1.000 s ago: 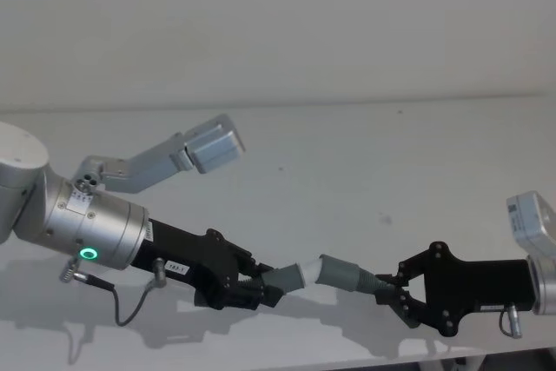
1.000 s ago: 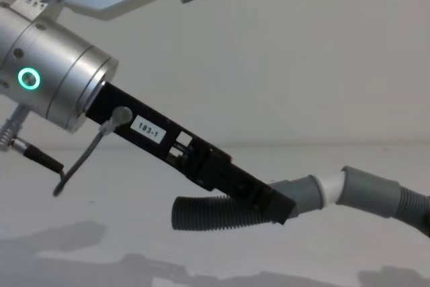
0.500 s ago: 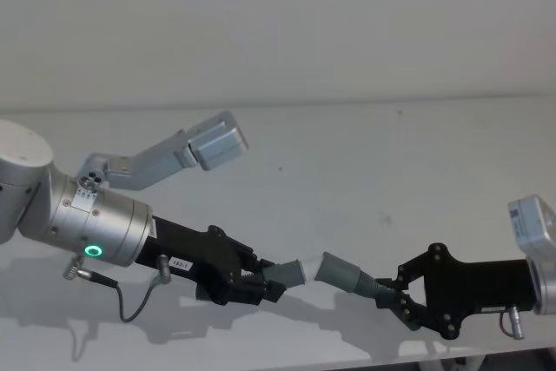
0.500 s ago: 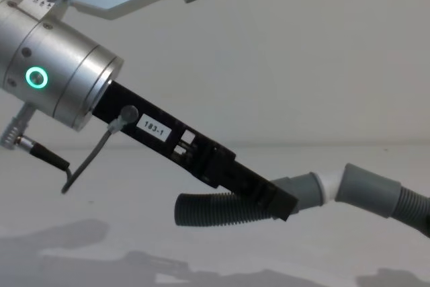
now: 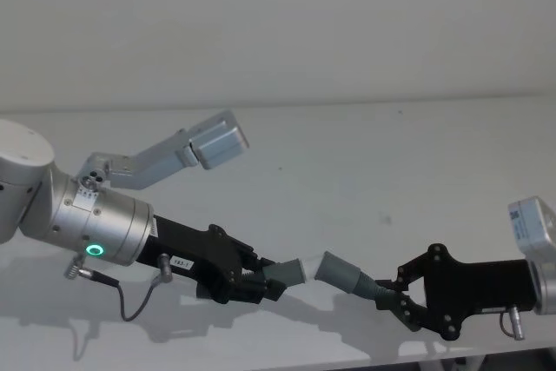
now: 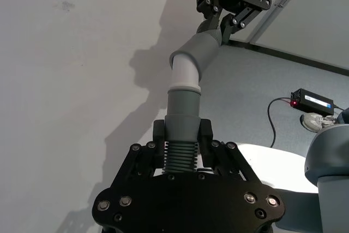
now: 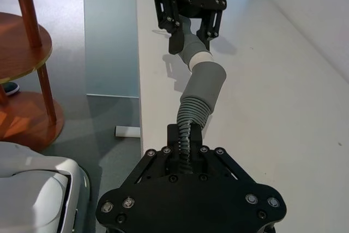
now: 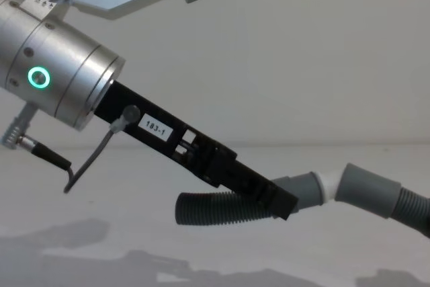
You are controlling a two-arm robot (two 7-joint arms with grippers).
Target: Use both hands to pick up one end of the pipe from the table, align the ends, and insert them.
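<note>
Two hose pieces meet, white tip entering socket cuff.

One label legible

A small white sticker on the black body of the left gripper reads "183-1". The same sticker in the head view is too small to read.

head view looks down from above over the white table; chest view sits lower, close in, looking sidelong across it; each wrist view looks along its own arm; all four share the white tip meeting the socket cuff
</note>
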